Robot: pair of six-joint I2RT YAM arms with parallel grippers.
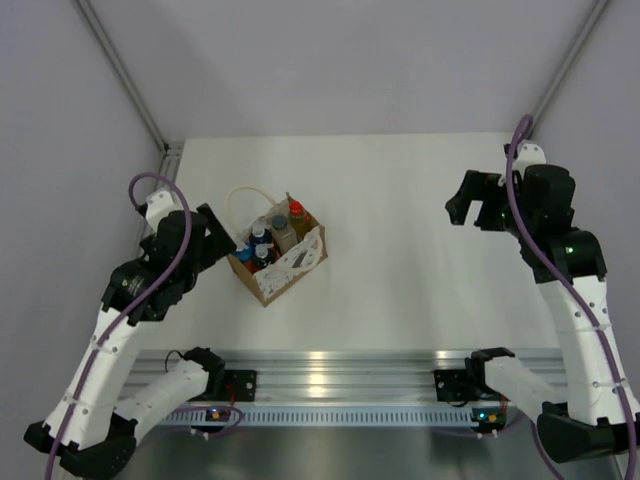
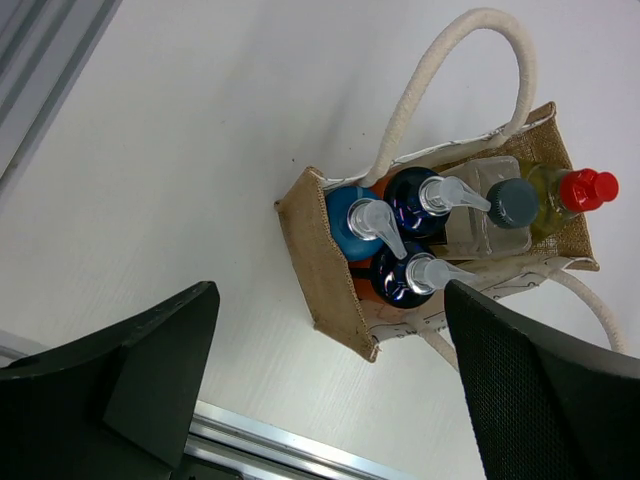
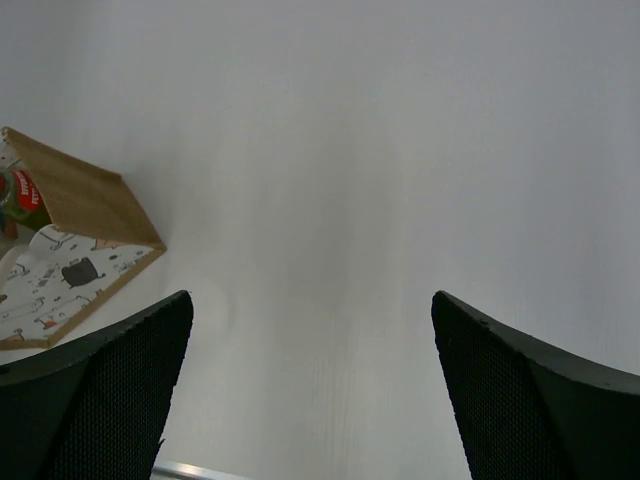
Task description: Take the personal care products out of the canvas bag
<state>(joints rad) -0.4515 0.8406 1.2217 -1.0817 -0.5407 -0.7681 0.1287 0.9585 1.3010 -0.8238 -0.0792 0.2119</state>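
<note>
Fingers [image 2: 150,360] of left gripper [image 2: 325,300] and right gripper [image 3: 310,305] stand spread wide; tan boxy canvas bag [image 2: 320,260] holding five small upright bottles [image 2: 415,200] sits near the left edge of the white bench [image 1: 420,280].

Tan canvas bag [image 2: 318,262] stands upright, all five bottles [image 2: 410,200] upright inside.

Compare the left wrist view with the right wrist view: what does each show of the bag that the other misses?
Only the left wrist view looks into the canvas bag: three pump-topped bottles and the dark-capped bottle inside. Only the right wrist view shows the white side panel from outside, with its small printed figures. Both show the bag's tan wall, the red cap, bare table, and an open gripper: the left gripper and the right gripper respectively.
</note>
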